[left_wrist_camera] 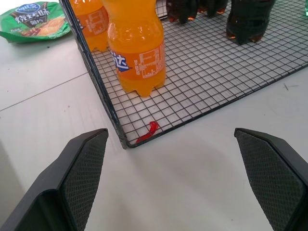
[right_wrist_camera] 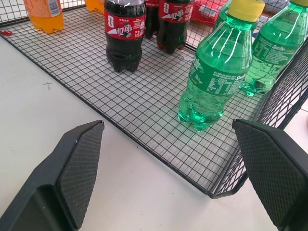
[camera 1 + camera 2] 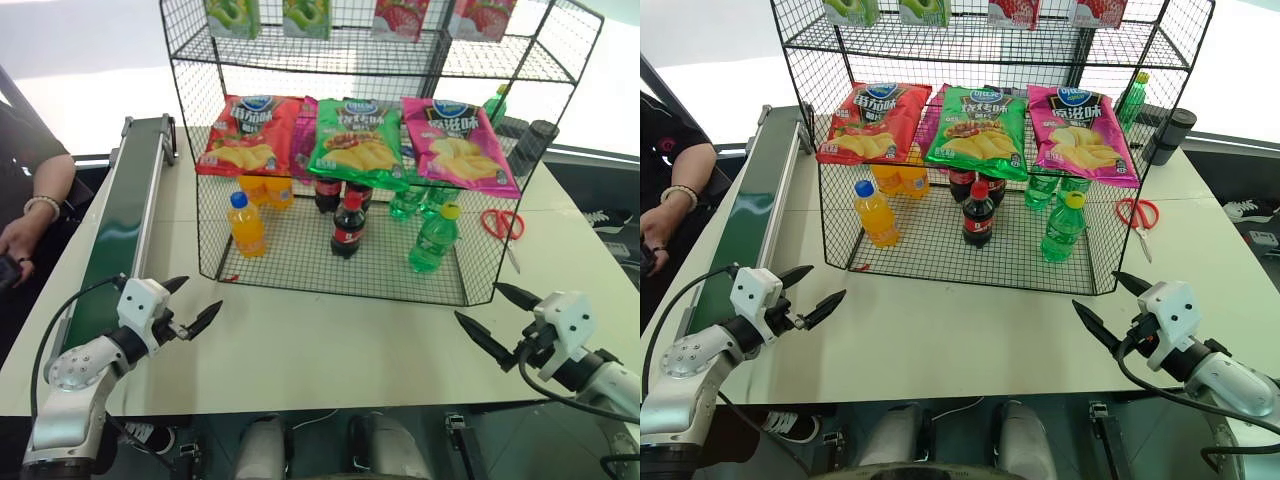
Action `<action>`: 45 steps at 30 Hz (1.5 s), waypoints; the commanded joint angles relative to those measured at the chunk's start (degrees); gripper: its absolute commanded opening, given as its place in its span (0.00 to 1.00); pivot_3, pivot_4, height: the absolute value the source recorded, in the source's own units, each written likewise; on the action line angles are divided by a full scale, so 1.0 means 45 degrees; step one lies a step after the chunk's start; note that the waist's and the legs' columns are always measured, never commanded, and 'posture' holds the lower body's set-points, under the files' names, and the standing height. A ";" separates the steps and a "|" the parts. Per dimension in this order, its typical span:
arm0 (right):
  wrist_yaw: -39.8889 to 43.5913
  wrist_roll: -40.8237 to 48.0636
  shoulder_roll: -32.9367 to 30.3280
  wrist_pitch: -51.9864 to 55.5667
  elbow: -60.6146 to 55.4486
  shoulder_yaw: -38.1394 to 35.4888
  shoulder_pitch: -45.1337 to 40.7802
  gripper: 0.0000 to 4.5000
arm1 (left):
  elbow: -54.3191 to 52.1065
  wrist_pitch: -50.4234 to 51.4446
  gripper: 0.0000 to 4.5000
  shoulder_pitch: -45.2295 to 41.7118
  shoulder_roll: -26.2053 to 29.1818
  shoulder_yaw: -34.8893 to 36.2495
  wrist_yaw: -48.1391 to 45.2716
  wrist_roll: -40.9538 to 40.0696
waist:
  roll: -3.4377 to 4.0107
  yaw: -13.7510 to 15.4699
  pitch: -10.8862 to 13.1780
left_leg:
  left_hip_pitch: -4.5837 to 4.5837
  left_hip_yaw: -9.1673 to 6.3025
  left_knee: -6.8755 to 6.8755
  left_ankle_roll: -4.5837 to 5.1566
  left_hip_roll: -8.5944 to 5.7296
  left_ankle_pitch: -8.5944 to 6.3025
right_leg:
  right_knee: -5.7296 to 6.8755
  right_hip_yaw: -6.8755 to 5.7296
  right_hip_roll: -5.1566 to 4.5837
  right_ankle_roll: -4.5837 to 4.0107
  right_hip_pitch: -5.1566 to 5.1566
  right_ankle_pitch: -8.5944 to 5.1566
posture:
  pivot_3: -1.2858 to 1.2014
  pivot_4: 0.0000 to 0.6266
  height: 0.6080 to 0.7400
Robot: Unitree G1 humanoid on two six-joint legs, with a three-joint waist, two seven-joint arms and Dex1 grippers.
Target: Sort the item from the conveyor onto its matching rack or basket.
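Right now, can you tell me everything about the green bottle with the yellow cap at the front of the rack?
The green bottle is small, see-through green plastic, with a yellow screw cap, closed, and a green label with white print around its middle. It looks full. It stands upright on the wire floor of the black rack, near the front right corner, its bumpy base resting on the grid. More green bottles stand just behind it, a cola bottle to its left. Neither gripper touches it.

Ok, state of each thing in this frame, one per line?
Left gripper: open, empty, over the table.
Right gripper: open, empty.
Green soda bottle: upright on the rack's bottom tier, capped.
Rack: standing on the table, crisp bags lying on its middle shelf.
Conveyor: belt bare.
Scissors: lying flat.
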 commanded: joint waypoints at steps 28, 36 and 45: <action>0.0060 0.0095 0.0114 -0.0147 -0.0151 -0.0096 -0.0174 0.99 | 0.0037 -0.0041 1.00 -0.0222 0.0074 0.0057 0.0016 -0.0039 | 0.0000 -0.0001 -0.0001 | 0.0001 0.0001 0.0001 0.0000 0.0000 0.0000 | 0.0001 0.0000 0.0006 0.0000 0.0002 0.0000 | 0.52 0.24 1.00; 0.0153 0.0023 0.0176 -0.0478 0.0111 -0.0143 -0.0044 0.99 | -0.0002 -0.0047 1.00 -0.0158 0.0045 -0.0031 -0.0087 -0.0029 | -0.0001 -0.0001 -0.0001 | 0.0002 0.0001 0.0001 0.0000 0.0000 0.0000 | 0.0002 0.0001 0.0007 0.0000 0.0004 0.0001 | 0.52 0.24 1.00; 0.0157 -0.0018 0.0252 -0.0500 0.0088 -0.0038 -0.0035 0.99 | -0.0082 -0.0011 1.00 -0.0114 0.0117 0.0052 -0.0137 -0.0007 | -0.0001 -0.0001 -0.0001 | 0.0003 0.0000 0.0001 0.0000 0.0000 0.0000 | 0.0002 0.0001 0.0007 0.0000 0.0003 0.0000 | 0.52 0.24 1.00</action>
